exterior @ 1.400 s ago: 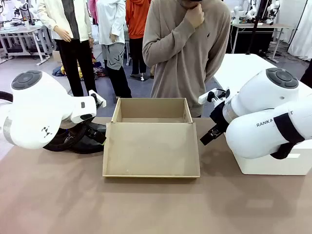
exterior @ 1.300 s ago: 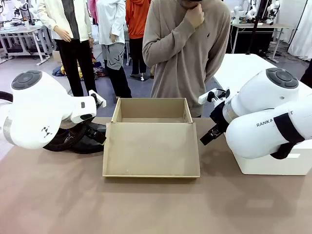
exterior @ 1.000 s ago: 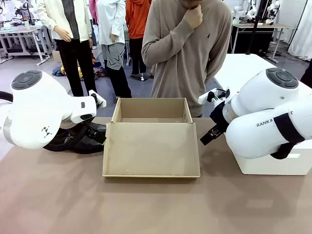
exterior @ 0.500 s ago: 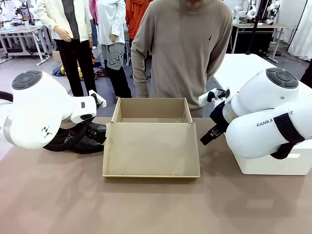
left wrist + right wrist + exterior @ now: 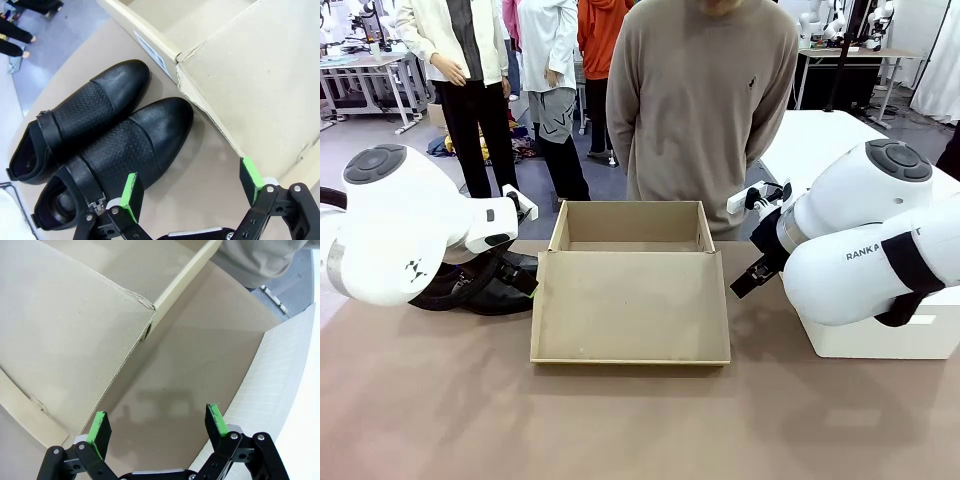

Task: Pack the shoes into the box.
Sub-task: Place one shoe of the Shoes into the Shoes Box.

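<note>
Person point(image 5: 705, 110) lowered a hand; left pincer point(image 5: 191, 187) and right pincer point(image 5: 156, 424) gape empty; right arm point(image 5: 880, 265) reads "RANKA".

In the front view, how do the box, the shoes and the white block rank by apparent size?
1. box, clearly largest.
2. white block, partly behind the right arm.
3. shoes, partly behind the left arm.
Places two and three are unsure.

Reading one word on the rig.
Showing "RANKA" in dark capitals on the white shell of the right arm point(image 5: 865, 255); carrying a small dark emblem point(image 5: 415, 268) without letters on the left arm point(image 5: 390, 225); bearing a white label point(image 5: 150, 48) on the side wall of the box point(image 5: 240, 75), too blurred for reading.
</note>
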### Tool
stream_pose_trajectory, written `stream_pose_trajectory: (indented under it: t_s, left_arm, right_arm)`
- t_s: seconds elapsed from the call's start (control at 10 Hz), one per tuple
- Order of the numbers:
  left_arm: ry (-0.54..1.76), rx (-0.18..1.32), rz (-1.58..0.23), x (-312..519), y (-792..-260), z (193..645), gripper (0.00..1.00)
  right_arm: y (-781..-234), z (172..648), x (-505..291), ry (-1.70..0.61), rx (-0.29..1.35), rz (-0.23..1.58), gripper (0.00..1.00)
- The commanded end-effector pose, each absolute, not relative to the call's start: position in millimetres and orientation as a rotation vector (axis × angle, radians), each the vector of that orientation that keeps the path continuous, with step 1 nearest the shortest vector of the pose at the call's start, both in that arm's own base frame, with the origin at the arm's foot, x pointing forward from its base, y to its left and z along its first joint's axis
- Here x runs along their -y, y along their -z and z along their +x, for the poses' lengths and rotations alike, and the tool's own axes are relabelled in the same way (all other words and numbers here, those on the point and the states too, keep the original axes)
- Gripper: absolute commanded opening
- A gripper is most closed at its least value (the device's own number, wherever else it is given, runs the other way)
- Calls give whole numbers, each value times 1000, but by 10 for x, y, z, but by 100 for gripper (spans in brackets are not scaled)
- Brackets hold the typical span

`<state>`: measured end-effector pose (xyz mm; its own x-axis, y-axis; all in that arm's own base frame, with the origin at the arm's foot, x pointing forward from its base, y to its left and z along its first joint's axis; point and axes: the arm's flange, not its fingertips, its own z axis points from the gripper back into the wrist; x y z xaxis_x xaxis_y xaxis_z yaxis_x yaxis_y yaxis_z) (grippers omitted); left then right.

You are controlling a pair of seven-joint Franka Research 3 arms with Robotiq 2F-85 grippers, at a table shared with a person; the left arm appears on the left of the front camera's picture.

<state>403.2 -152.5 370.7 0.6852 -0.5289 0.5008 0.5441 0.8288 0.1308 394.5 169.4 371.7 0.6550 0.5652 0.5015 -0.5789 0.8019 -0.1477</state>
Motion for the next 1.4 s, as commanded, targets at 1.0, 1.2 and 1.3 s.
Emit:
stream_pose_trajectory:
  t_s: [1.0,1.2,1.3]
  left_arm:
    - [922,640,-70,1118,-4935,3881,100]
    - [1021,668,-130,948,-5105,3811,100]
    - [1068,690,-158,860,-5181,3749,100]
  right_arm:
    - [-4954,3690,-1230,-908,662,286,100]
    - [-5063,3634,-1062,-978,680,341,100]
    - [-5086,3610,-967,-1000,686,363,100]
